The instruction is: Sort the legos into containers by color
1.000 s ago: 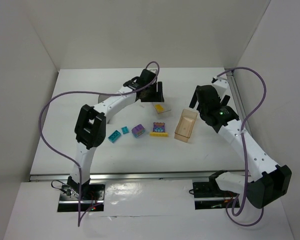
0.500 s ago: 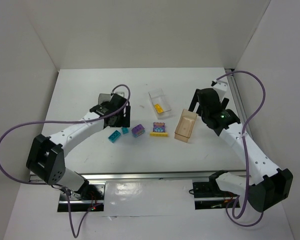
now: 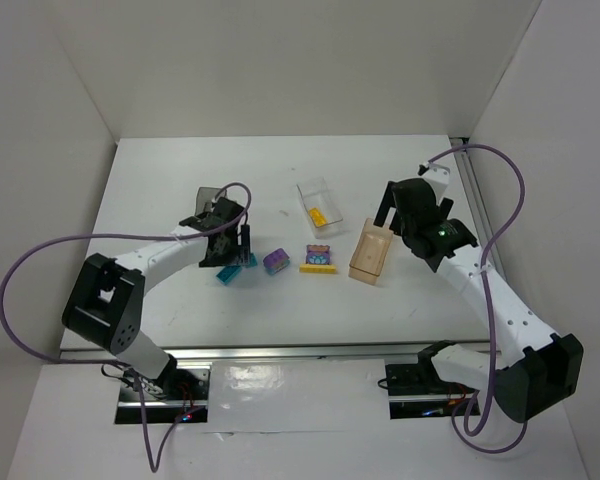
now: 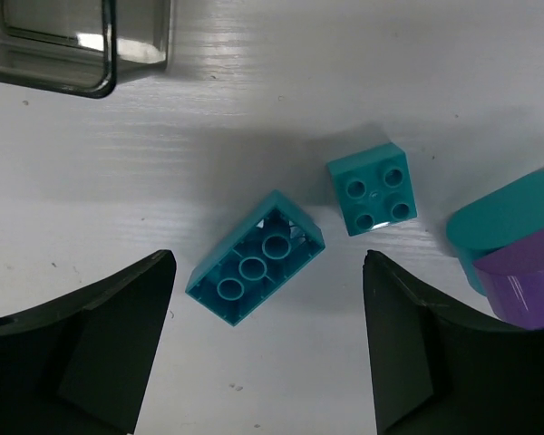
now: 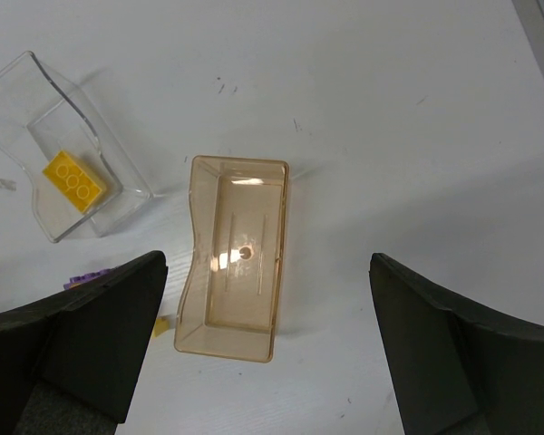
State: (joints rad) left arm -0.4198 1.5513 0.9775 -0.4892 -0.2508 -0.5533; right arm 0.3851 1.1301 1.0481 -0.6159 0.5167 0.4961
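Since a moment ago our left gripper [image 4: 268,261] has sunk lower, and its jaws stand wide apart. Between them lies the oblong teal brick [image 4: 252,272], underside up, with its long axis slanted across the gap. We judge that a wrist turn is needed. The square teal brick [image 4: 372,188] lies just ahead and to the right. The dark grey container [image 4: 82,41], ahead-left, is cut off. Our right gripper [image 5: 268,263], also spread, hangs over the empty tan container [image 5: 236,281], farther away.

Tan box [image 5: 240,294] (open side up), clear box [image 5: 18,83] just beside — yellow brick [image 5: 74,179] inside, right end effector [image 5: 267,265] spread wide.
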